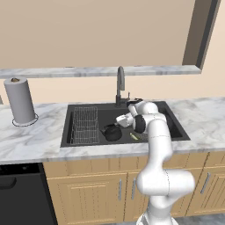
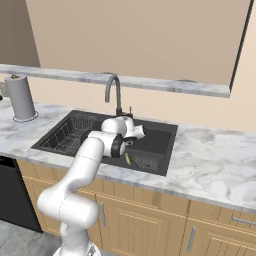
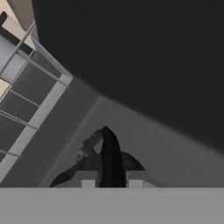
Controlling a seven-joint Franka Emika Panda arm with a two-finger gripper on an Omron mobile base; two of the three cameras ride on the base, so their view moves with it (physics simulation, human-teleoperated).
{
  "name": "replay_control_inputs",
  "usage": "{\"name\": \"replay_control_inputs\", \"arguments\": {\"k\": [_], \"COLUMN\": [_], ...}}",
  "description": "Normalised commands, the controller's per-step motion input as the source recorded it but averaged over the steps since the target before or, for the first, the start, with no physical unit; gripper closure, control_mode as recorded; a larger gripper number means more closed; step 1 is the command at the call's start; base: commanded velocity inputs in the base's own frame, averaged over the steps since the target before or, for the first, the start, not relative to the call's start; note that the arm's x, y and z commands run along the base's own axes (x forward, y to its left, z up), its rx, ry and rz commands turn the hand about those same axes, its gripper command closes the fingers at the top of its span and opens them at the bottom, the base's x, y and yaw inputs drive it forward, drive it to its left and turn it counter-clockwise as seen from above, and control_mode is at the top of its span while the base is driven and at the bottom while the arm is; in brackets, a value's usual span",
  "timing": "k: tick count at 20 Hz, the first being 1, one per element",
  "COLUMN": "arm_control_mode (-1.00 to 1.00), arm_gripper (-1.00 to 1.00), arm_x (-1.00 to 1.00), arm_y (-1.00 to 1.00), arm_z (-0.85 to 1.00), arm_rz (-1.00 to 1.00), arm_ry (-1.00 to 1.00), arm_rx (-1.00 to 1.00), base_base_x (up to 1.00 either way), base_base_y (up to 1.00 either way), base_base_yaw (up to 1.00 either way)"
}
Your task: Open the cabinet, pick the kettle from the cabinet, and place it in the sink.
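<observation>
Left base view, left to right: paper towel roll on the surface at left; rack in the sink; kettle at frame centre on the sink floor. Jaws pinch the kettle's handle; arm right of it.

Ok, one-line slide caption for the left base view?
Hand shut on the kettle handle, kettle low in the black sink beside the wire rack.
</observation>
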Motion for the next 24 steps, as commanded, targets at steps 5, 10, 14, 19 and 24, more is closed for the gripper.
{"name": "replay_control_inputs", "arguments": {"k": [5,10,14,19,24], "arm_control_mode": [-1.00,-1.00,-1.00,-1.00,-1.00], "arm_gripper": [1.00,1.00,1.00,1.00,1.00], "arm_x": [-0.08,-0.12,-0.08,-0.06,-0.05], "arm_y": [0.03,0.02,0.01,0.00,0.03], "arm_z": [-0.20,-0.17,-0.12,-0.08,-0.10], "arm_rz": [0.00,0.00,0.00,0.00,0.00], "arm_ry": [-0.02,-0.02,-0.06,-0.09,-0.09], "arm_rx": [0.00,0.00,0.00,0.00,0.00], "base_base_x": [0.00,0.00,0.00,0.00,0.00], "base_base_y": [0.00,0.00,0.00,0.00,0.00], "base_base_yaw": [0.00,0.00,0.00,0.00,0.00]}}
